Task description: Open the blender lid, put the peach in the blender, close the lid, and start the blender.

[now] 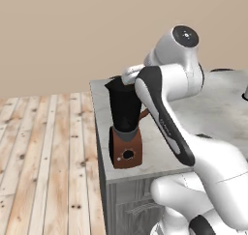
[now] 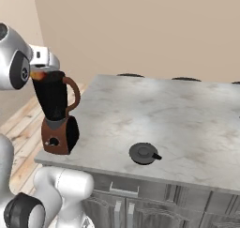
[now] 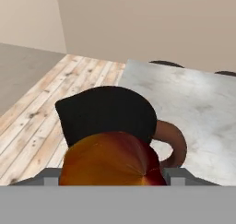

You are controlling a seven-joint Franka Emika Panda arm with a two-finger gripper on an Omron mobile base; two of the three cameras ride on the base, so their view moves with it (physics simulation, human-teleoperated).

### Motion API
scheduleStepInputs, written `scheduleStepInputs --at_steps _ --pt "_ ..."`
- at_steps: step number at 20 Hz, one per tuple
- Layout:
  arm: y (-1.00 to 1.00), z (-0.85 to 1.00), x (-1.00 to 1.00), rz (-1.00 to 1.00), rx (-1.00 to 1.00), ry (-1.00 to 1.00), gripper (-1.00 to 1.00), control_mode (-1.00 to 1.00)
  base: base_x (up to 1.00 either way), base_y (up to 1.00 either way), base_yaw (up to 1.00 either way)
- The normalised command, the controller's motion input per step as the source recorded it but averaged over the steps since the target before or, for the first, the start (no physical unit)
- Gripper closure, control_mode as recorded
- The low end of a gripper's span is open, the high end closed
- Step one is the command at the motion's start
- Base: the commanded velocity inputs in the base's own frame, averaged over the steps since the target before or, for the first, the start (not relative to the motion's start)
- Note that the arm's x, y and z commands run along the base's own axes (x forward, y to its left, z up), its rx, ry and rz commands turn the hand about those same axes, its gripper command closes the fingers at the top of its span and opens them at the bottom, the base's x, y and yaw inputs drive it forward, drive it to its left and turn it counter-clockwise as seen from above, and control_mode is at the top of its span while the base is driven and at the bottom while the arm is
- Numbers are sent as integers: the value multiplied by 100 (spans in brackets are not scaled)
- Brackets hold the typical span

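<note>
Hand view: one peach (image 3: 113, 159), one blender (image 3: 108, 113)

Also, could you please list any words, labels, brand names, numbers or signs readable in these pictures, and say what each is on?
None: no readable text in any view.
The blender base bears just a plain round black dial and a small white button, unmarked.
The blender lid, the peach and the marble counter carry no writing.

Even soft light, faint shadows, slightly blurry
</note>
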Motion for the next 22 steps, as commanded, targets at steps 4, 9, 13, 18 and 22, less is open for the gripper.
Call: scheduleStepInputs --at_steps 4,9,13,18,22 --pt "42 0 48 0 0 12 100 -100 0 0 0" --pt "5 -10 40 1 0 8 100 -100 0 0 0" --pt "0 -37 16 4 0 6 100 -100 0 0 0" --pt "0 -58 13 5 -2 7 100 -100 0 0 0" --pt "0 -54 18 5 0 9 100 -100 0 0 0"
